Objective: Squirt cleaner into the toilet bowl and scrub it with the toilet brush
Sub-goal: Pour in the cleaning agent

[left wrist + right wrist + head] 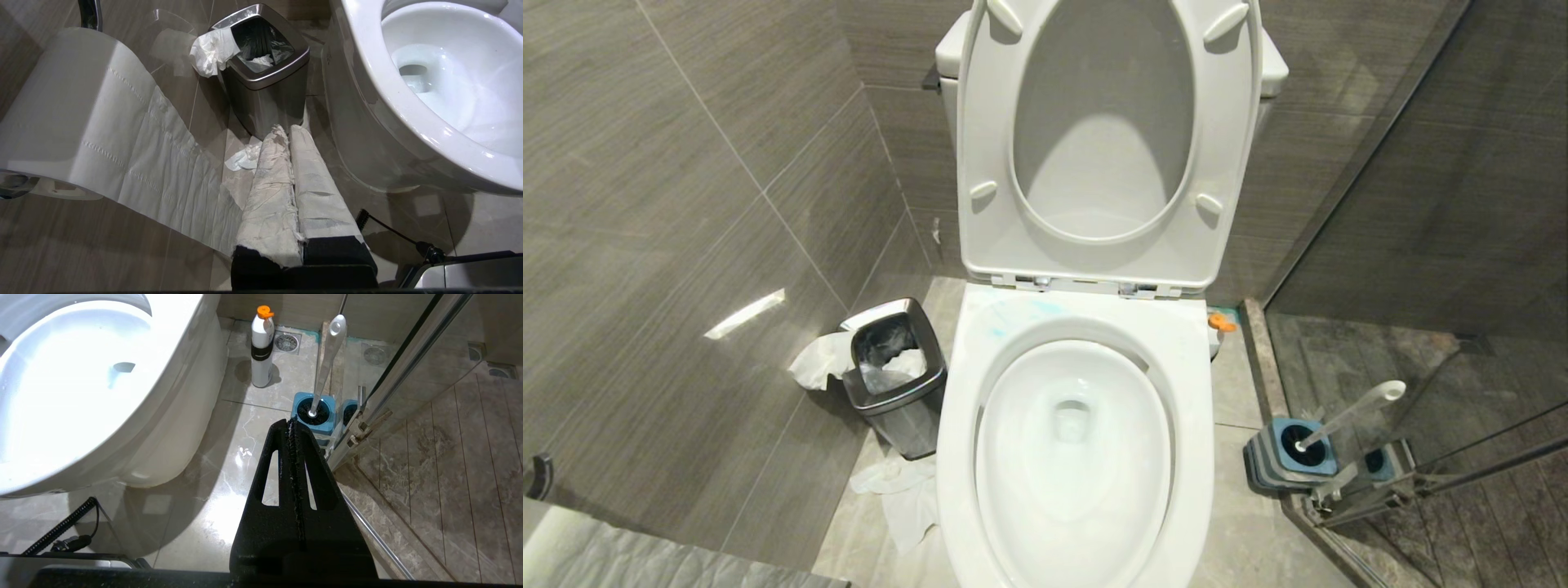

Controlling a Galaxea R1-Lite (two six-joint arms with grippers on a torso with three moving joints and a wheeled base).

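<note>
The white toilet bowl point(1086, 314) stands in the middle with its seat raised; faint turquoise smears of cleaner point(1013, 317) mark its back rim. The toilet brush point(1347, 418) stands in its grey, blue-topped holder point(1294, 457) on the floor to the right, by the glass. Neither gripper shows in the head view. My left gripper point(289, 130), its fingers wrapped in white paper, is shut and empty, low beside the bowl point(367, 102) and pointing at the bin. My right gripper point(291, 421) is shut and empty, pointing at the brush point(329, 355) and holder point(314, 412), apart from them.
A steel waste bin point(894, 376) with tissue stands left of the bowl, more tissue point(903, 490) on the floor. A toilet paper roll point(61, 110) hangs near my left gripper. A white bottle with an orange cap point(261, 347) stands behind the brush. A glass shower door point(408, 367) bounds the right.
</note>
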